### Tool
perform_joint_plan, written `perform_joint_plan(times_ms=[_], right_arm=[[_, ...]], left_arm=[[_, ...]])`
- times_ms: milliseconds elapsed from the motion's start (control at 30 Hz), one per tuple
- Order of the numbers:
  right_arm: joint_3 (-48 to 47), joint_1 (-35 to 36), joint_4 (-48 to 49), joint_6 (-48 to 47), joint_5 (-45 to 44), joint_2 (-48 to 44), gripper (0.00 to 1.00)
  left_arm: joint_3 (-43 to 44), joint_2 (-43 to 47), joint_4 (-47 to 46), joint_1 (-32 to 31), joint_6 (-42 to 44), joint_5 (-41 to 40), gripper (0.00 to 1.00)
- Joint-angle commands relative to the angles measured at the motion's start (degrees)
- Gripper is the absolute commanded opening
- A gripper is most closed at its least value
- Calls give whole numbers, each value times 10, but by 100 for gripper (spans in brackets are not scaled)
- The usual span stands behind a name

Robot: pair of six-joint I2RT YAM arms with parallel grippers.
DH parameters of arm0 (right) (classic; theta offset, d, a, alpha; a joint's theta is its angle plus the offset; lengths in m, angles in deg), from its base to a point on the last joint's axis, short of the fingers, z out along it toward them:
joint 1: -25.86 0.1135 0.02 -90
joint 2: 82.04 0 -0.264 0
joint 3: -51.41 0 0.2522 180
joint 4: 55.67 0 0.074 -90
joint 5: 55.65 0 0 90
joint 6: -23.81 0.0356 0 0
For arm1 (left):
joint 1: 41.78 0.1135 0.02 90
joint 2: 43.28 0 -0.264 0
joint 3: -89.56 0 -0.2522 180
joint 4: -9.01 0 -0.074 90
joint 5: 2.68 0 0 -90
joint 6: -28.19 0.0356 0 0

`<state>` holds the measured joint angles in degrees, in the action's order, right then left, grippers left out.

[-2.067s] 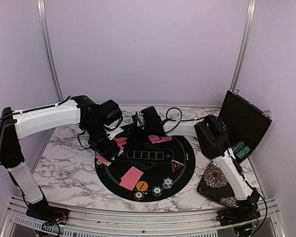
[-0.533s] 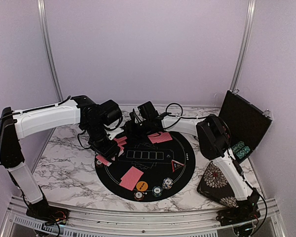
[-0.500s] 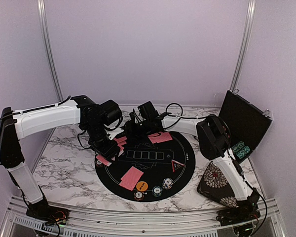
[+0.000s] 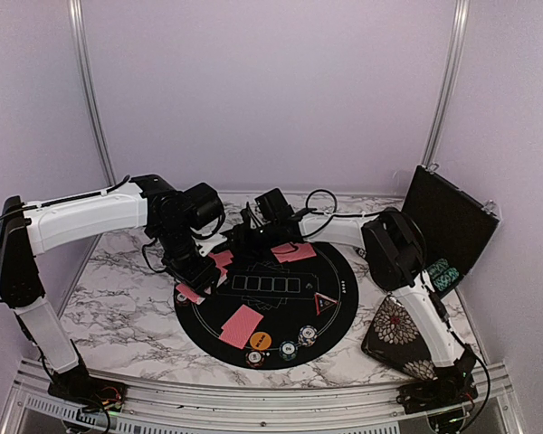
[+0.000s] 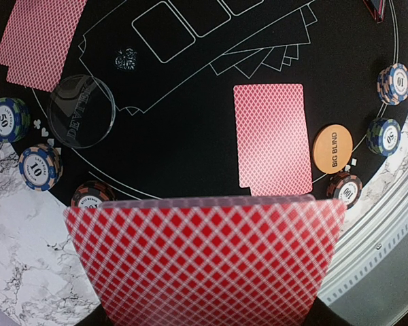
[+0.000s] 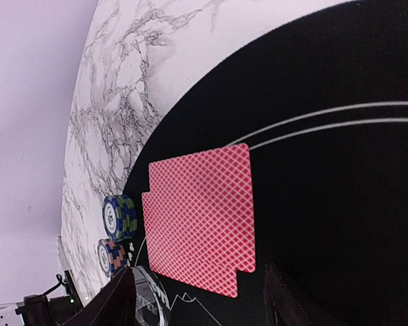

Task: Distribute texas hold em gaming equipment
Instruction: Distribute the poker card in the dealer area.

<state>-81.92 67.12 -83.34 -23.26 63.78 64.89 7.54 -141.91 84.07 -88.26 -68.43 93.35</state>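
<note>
Top external view: left gripper (image 4: 195,278) clamps pink-red-backed playing cards (image 5: 204,265), which hide its fingers, at the round black mat's (image 4: 281,318) left edge. Right gripper (image 6: 202,302), spread wide, hangs over two flat cards (image 6: 200,217).

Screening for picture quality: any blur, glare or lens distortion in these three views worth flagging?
Top external: even light, no glare, chips tiny. Left wrist: held cards slightly soft up close, BIG BLIND button legible, table rail bowed. Right wrist: fingers blurred, laid-down cards sharp.

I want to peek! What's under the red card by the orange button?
A second red-backed card peeks out beneath it, and the black poker mat lies under both. Their faces are hidden.
</note>
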Motion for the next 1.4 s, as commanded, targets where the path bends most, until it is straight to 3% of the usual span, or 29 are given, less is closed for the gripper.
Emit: perform_joint_plan(times_ms=[0,400,867,1367], right_arm=[[44,-13,19,-3,1,-61,63],[210,-37,94,2,12,-201,63],[413,-54,191,15,84,-356,62],[546,-18,353,120,178,-394,56]], left_arm=[[1,11,4,-2,0,5,44],[6,5,4,-5,0,4,44],[28,-14,6,-17,-1,3,44],[34,-22,9,-26,-2,4,44]])
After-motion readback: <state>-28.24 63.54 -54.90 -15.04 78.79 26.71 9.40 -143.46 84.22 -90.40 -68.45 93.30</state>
